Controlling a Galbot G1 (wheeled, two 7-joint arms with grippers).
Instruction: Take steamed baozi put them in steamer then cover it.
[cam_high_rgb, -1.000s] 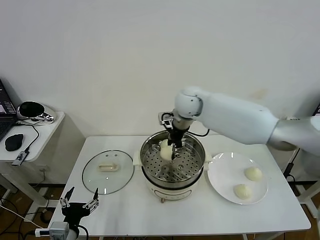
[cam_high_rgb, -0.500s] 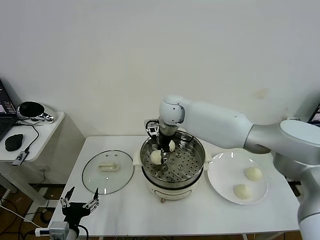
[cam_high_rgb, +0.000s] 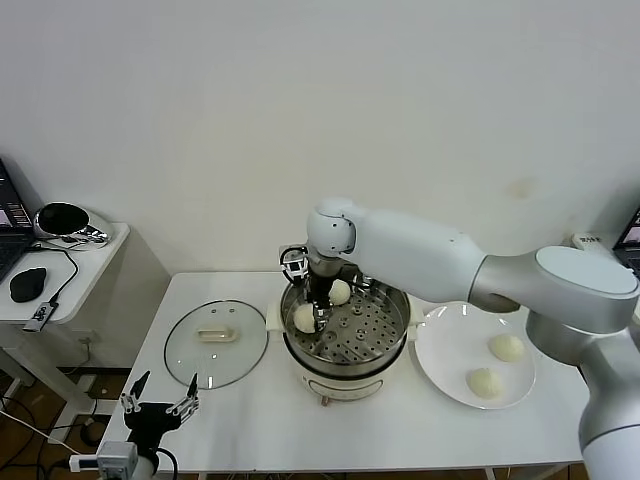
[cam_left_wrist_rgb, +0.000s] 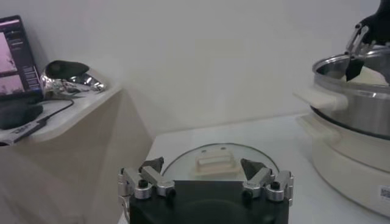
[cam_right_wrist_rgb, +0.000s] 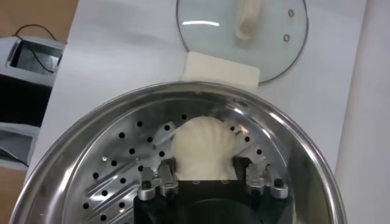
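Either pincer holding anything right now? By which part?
Left pincer: nothing. Right pincer straddles the sides of a baozi lying on the steamer tray; whether it grips cannot be told.

A white plate (cam_high_rgb: 450, 350) on the white table (cam_high_rgb: 250, 420); a side table (cam_high_rgb: 90, 270) holds a mouse (cam_high_rgb: 28, 284).

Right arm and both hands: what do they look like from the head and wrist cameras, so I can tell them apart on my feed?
The right arm has smooth glossy white shells with a rounded joint and a silvery-grey segment toward the shoulder. Its right hand is black, with slim dark fingers; the wrist view shows silver metal knuckle blocks with black screws. The left hand looks the same: a black body, silver blocks, dark pointed fingertips.
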